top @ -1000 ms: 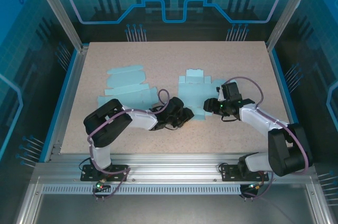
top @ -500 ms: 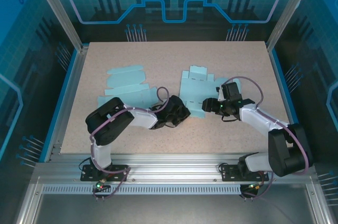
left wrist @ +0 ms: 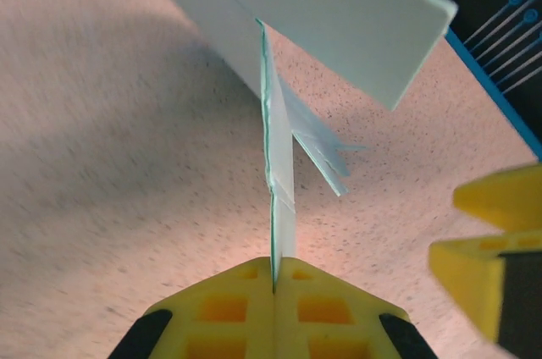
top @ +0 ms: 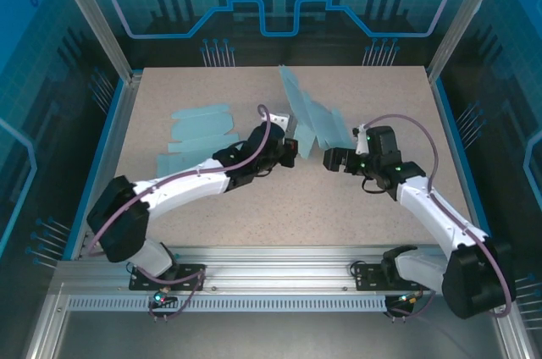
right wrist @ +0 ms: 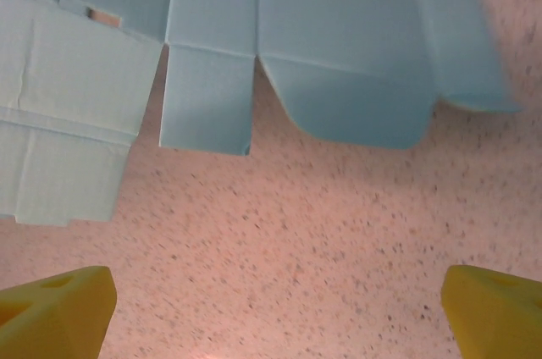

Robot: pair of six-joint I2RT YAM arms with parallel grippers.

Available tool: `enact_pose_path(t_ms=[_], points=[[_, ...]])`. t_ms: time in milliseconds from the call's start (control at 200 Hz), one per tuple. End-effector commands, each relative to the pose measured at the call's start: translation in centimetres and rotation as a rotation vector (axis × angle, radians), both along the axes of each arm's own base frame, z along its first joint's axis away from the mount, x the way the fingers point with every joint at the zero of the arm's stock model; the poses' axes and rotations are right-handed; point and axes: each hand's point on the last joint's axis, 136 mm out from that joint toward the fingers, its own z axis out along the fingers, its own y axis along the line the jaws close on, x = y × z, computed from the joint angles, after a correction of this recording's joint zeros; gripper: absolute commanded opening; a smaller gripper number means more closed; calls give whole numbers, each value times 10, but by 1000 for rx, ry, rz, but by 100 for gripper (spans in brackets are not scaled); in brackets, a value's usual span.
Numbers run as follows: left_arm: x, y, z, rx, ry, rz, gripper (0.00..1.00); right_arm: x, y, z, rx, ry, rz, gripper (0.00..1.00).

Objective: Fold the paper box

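Observation:
The paper box (top: pixel 310 113) is a light blue flat blank, lifted off the table and standing tilted on edge near the table's middle back. My left gripper (top: pixel 290 150) is shut on its lower edge. In the left wrist view the yellow fingers (left wrist: pixel 229 308) pinch the thin sheet (left wrist: pixel 278 174) edge-on. My right gripper (top: pixel 329 159) hangs open just right of the blank, apart from it. The right wrist view shows the blank's flaps (right wrist: pixel 339 54) ahead above the speckled table, with the yellow fingertips (right wrist: pixel 52 308) spread wide and nothing between them.
More flat light blue blanks (top: pixel 200 130) lie on the left half of the table. The speckled tabletop (top: pixel 254 215) has a blue rim and metal frame posts around it. The right gripper's yellow fingers (left wrist: pixel 491 245) appear close beside the left gripper.
My left gripper closed on the blank's edge and raised it from flat on the table to standing, moving away from the bases. The right gripper opened wide and let go of the blank.

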Motion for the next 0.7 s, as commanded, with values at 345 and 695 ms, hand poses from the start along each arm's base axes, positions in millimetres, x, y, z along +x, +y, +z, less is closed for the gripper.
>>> enact_pose_path(t_ms=[345,695], points=[[-23,45,49,387,-282,-499,0,30,12,80,-9,-273,90,100],[-17,58,103,495,-468,-596,0,39,17,149,-102,-560,193,100]])
